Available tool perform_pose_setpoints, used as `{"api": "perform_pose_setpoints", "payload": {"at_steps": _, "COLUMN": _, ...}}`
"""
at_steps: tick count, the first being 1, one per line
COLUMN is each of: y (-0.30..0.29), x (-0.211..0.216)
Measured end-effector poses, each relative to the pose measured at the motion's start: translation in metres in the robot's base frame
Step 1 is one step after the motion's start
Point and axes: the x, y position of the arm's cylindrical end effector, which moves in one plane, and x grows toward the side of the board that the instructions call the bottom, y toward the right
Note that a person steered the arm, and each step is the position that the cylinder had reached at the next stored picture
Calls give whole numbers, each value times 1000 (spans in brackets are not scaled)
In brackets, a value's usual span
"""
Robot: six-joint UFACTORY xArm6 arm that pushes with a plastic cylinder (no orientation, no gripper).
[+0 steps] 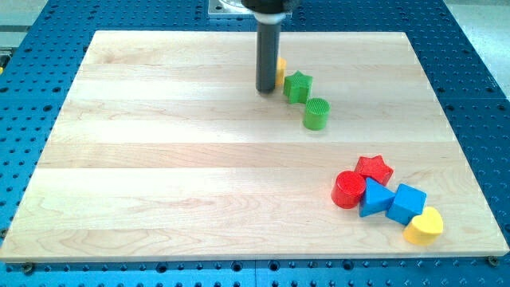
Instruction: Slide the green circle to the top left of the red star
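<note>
The green circle (316, 113) is a ribbed cylinder on the wooden board (159, 175), right of centre in the upper half. A green star (298, 86) touches it on its upper left. A yellow block (280, 71) lies behind that, mostly hidden by my rod. My tip (266, 90) is down on the board just left of the green star, against the yellow block. The red star (374, 170) lies at the lower right, well below and to the right of the green circle.
Around the red star sit a red cylinder (348, 190), a blue triangle (374, 198), a blue cube (406, 203) and a yellow heart (423, 226), packed together near the board's lower right edge.
</note>
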Motion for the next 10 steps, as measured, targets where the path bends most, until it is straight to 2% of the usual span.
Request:
{"api": "perform_pose_setpoints", "payload": {"at_steps": 3, "y": 45, "x": -66}}
{"api": "perform_pose_setpoints", "payload": {"at_steps": 4, "y": 71, "x": -35}}
{"api": "perform_pose_setpoints", "payload": {"at_steps": 5, "y": 72, "x": 55}}
{"api": "perform_pose_setpoints", "payload": {"at_steps": 6, "y": 81, "x": 121}}
{"api": "perform_pose_setpoints", "payload": {"at_steps": 7, "y": 80, "x": 126}}
{"api": "perform_pose_setpoints", "payload": {"at_steps": 9, "y": 86, "x": 209}}
{"api": "perform_pose_setpoints", "payload": {"at_steps": 10, "y": 34, "x": 208}}
